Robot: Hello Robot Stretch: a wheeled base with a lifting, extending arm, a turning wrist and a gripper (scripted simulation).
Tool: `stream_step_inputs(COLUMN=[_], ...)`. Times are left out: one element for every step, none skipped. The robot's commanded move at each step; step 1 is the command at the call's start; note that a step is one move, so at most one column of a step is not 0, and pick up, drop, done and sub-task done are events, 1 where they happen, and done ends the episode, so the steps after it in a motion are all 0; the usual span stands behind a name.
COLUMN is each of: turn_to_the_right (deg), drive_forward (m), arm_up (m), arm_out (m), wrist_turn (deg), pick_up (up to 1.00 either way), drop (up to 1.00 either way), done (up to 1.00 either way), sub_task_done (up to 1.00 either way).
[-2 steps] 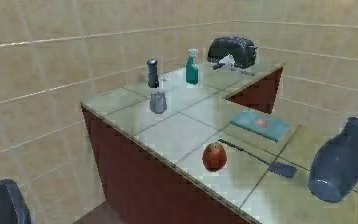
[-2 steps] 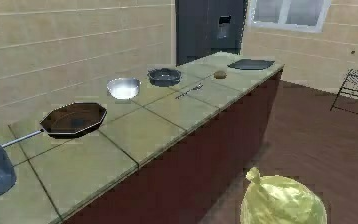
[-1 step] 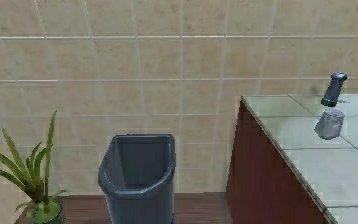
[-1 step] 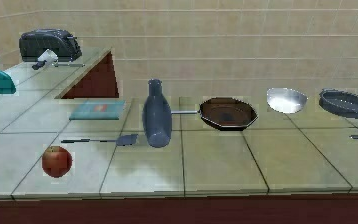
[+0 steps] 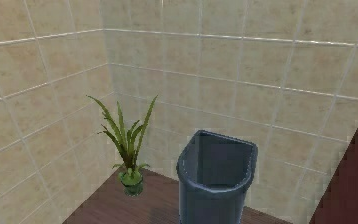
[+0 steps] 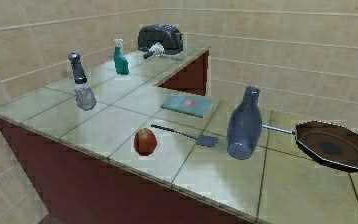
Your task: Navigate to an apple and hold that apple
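A small round red-and-orange thing (image 6: 144, 141), apple-like in shape and colour, lies near the front edge of a tiled countertop (image 6: 107, 125) in the arm side view. It sits left of a thin dark utensil (image 6: 187, 133) and a tall blue-grey bottle (image 6: 244, 122).
The counter also carries a flat blue book (image 6: 185, 103), a dark pan (image 6: 332, 143), a toaster (image 6: 159, 39), a spray bottle (image 6: 120, 57) and a small grey shaker (image 6: 80, 80). In the forward view a blue bin (image 5: 217, 175) and a potted plant (image 5: 129, 140) stand in a tiled corner, with a dark red cabinet (image 5: 349, 185) at the right.
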Motion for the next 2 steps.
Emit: stream_step_inputs(turn_to_the_right=[0.0, 0.0], drive_forward=[0.00, 0.00], arm_up=[0.50, 0.38], arm_out=[0.00, 0.00], wrist_turn=[0.0, 0.0], pick_up=[0.00, 0.00], drop=[0.00, 0.00], done=[0.00, 0.00], sub_task_done=[0.00, 0.00])
